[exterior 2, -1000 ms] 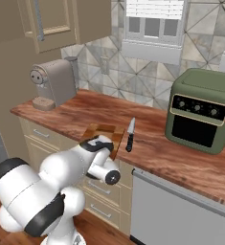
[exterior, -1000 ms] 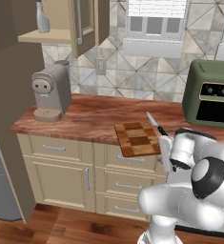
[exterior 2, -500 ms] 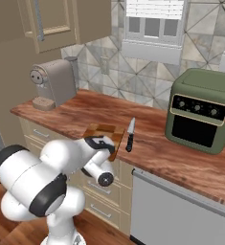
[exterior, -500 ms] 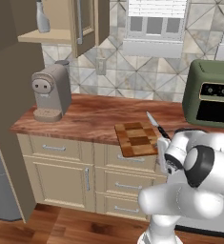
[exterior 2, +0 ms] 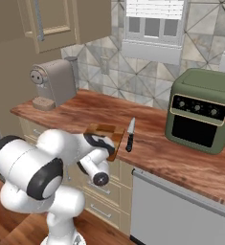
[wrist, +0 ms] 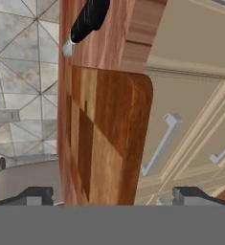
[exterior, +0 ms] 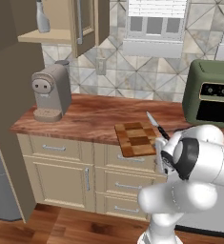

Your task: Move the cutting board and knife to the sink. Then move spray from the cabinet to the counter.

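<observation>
The chequered cutting board [exterior: 135,138] lies at the counter's [exterior: 85,119] front edge, with the black-handled knife [exterior: 157,127] just to its right. In the right base view the board [exterior 2: 103,129] is partly behind my arm and the knife [exterior 2: 129,136] lies beside it. My gripper [wrist: 115,196] is open, level with the counter's front edge, and faces the board's near edge [wrist: 109,139], which lies between the lines of its fingertips [wrist: 35,195]. The knife's handle [wrist: 87,19] shows beyond. The spray [exterior: 43,16] stands on the cabinet's [exterior: 51,34] shelf, door open. The sink is out of view.
A taupe coffee machine [exterior: 51,93] stands at the counter's left end and a green toaster oven [exterior: 213,97] at the right. Beige drawers with handles [wrist: 157,148] sit under the counter, close to my hand. The cabinet door [exterior: 87,24] hangs open above.
My arm has turned and folded, bringing the hand lower and closer to the board's front edge. Board, knife and spray have not moved. The jaws stayed open.
</observation>
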You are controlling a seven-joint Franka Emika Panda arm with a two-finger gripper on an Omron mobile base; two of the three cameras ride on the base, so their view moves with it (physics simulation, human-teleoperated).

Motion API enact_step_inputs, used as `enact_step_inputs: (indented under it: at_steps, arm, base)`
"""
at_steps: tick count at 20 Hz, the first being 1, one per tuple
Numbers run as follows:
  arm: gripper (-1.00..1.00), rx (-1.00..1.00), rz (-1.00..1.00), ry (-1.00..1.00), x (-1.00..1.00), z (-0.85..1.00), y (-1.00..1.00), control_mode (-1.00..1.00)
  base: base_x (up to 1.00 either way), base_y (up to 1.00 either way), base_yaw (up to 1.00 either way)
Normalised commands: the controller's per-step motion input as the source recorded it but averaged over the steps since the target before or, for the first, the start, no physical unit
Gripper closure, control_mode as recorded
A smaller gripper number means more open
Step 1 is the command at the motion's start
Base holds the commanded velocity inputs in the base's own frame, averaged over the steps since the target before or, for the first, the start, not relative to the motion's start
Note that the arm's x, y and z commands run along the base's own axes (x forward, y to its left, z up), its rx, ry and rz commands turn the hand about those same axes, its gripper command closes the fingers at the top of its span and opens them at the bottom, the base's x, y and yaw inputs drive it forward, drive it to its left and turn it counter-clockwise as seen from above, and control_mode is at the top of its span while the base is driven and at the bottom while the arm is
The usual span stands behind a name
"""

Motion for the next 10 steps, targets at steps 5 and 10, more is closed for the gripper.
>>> enact_step_inputs:
  at_steps: [5,10]
  arm:
    - [-1.00,0.00,-0.05,0.02,0.19,-0.06,0.00,-1.00]
    - [-1.00,0.00,-0.05,0.01,0.19,-0.11,0.00,-1.00]
  base:
    - [0.00,0.00,0.00]
    - [0.00,0.00,0.00]
